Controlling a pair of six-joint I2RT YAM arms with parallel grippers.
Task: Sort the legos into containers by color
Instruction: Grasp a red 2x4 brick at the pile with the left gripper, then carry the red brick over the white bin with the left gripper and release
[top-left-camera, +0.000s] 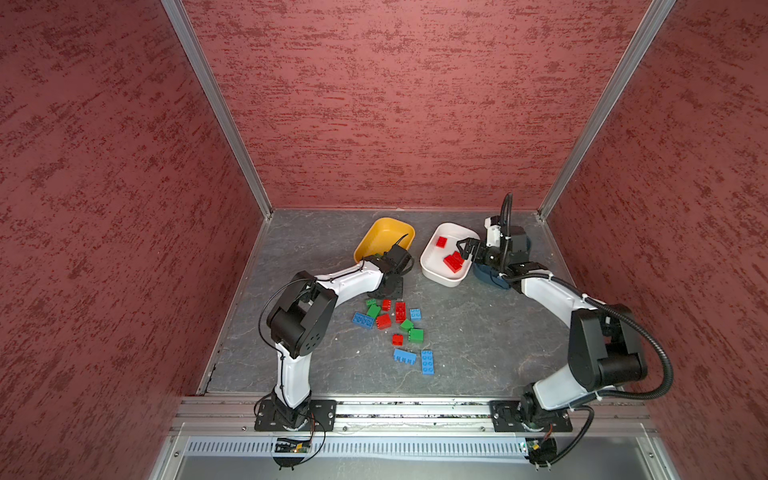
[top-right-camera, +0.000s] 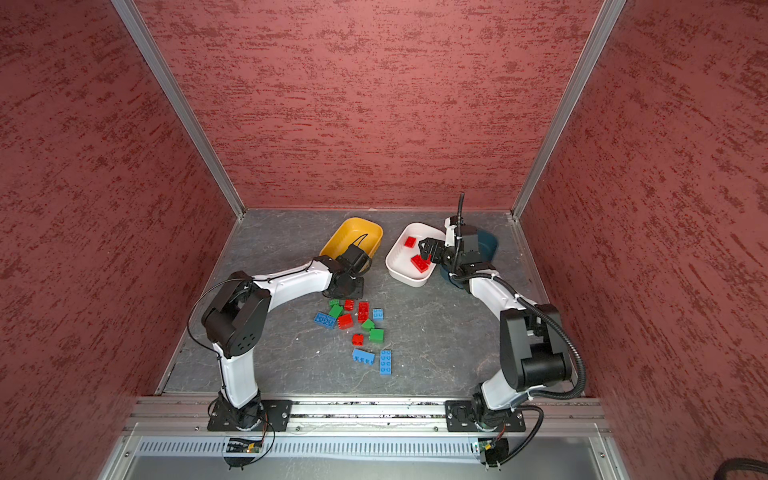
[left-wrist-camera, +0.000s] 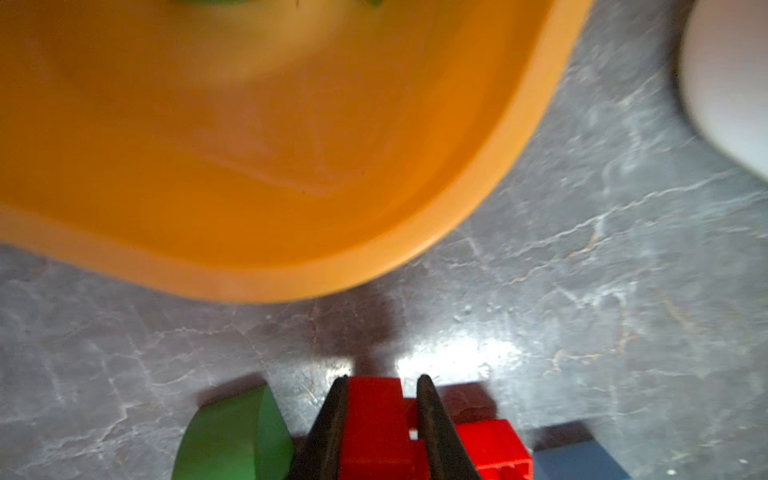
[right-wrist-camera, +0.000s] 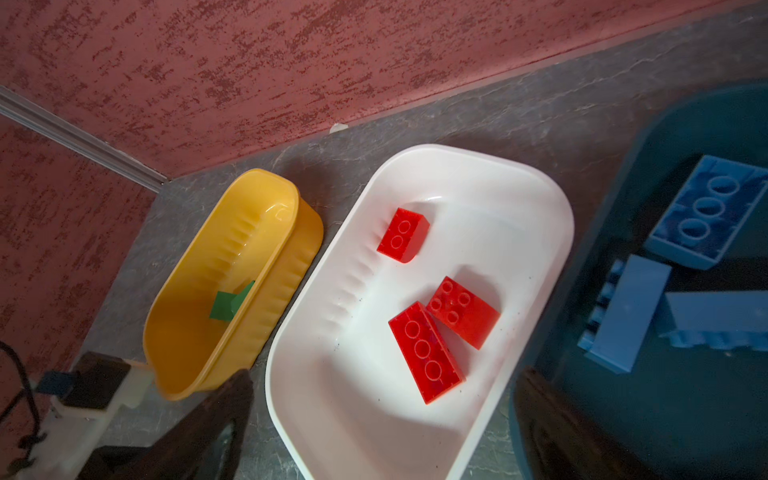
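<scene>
Pinching a red brick (left-wrist-camera: 374, 432) with the left claw (left-wrist-camera: 381, 380), low on the table (left-wrist-camera: 582, 291), just beside the yellow tub (left-wrist-camera: 249, 145). Holding the right claw (top-left-camera: 466, 248) spread above the white tub (top-left-camera: 434, 268), over 3 red bricks (right-wrist-camera: 463, 311). Probably light, stiff and slick-sided, no risk of crushing; best squeezed across 2 flat side walls, as here. Worth lifting straight up, clear of the green brick (left-wrist-camera: 232, 436) close alongside.

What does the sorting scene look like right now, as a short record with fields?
left gripper: shut on red brick near yellow tub
right gripper: open, over white tub
white tub: three red bricks
yellow tub: green brick
teal tub: three light blue bricks
loose bricks: red, green and blue, on the table
</scene>
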